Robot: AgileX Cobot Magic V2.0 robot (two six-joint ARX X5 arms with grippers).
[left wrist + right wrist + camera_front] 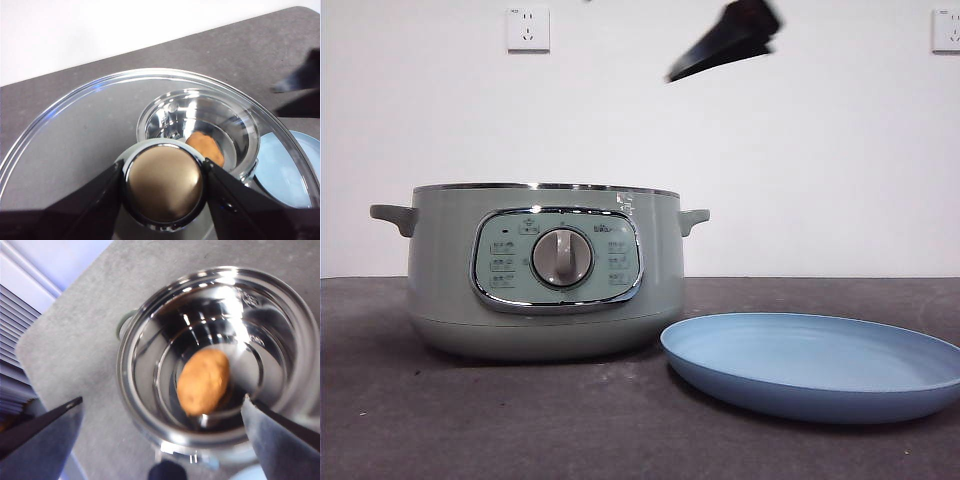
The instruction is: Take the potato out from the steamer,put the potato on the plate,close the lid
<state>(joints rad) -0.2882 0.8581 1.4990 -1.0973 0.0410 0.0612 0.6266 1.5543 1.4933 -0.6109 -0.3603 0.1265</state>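
The sage-green steamer (545,270) stands open on the dark table, left of the light-blue plate (815,362). The tan-orange potato (204,381) lies on the steamer's shiny bottom (135,340). My right gripper (162,399) is open and empty, hovering high above the pot; its black tip shows at the top of the front view (725,42). My left gripper (164,172) is shut on the knob (164,187) of the glass lid (75,135) and holds it in the air. Through the glass I see the potato (205,145) and the plate (280,170).
Two wall sockets (528,28) (947,30) sit on the white wall behind. The grey table's edge (35,347) runs close beside the steamer. The other arm shows as a dark shape in the left wrist view (302,77).
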